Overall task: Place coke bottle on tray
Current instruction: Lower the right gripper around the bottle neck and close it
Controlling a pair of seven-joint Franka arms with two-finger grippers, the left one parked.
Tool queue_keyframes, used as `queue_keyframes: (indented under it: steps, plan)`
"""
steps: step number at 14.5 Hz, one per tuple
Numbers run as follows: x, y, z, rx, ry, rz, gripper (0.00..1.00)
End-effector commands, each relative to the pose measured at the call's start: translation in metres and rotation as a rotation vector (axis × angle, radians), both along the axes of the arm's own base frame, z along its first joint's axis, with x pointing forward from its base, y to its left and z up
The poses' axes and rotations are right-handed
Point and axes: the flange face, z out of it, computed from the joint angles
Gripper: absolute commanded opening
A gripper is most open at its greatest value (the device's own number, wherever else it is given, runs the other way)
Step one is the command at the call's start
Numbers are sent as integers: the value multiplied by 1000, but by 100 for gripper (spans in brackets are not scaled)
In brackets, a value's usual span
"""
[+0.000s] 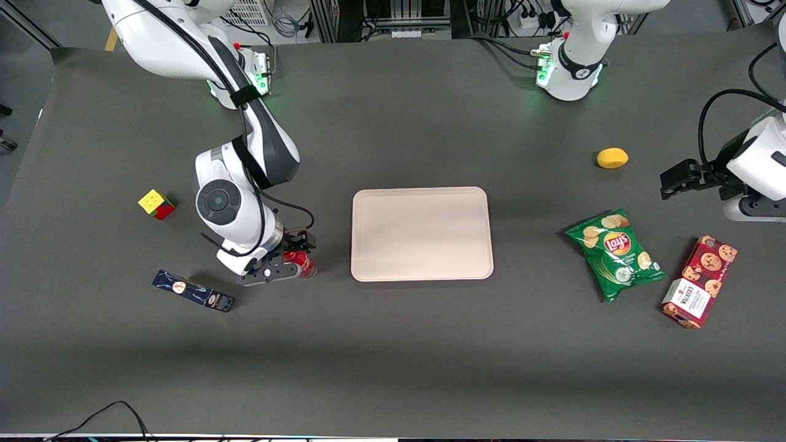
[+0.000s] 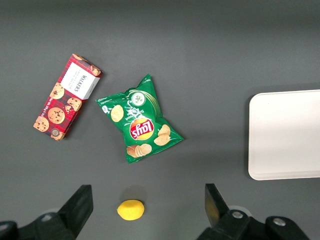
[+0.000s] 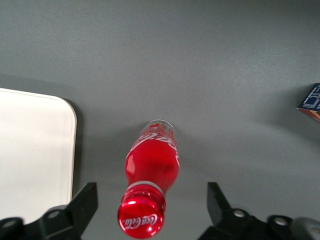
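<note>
The small red coke bottle [image 3: 151,170] stands upright on the grey table, its red cap [image 3: 141,218] between my open fingers with a gap on both sides. In the front view the bottle [image 1: 303,263] peeks out under my gripper [image 1: 295,255], beside the tray's edge toward the working arm's end. The large pale pinkish-beige tray [image 1: 422,234] lies flat in the middle of the table with nothing on it; its rounded corner shows in the right wrist view [image 3: 35,150] close beside the bottle.
A dark blue box [image 1: 193,291] lies near the gripper, toward the working arm's end. A coloured cube [image 1: 156,204] sits farther from the front camera. A chips bag [image 1: 616,253], a cookie box [image 1: 699,282] and a yellow lemon [image 1: 612,158] lie toward the parked arm's end.
</note>
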Motion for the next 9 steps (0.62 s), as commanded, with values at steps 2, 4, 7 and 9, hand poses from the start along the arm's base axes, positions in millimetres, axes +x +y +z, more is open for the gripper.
queue_keyframes:
  steps: [2,4,7,9]
  plan:
    - [3,9,6,6,-18,11,80]
    - [2,11,7,7,-17,6,73]
    - [1,13,8,10,-16,13,68]
    - [0,11,6,7,-13,22,68]
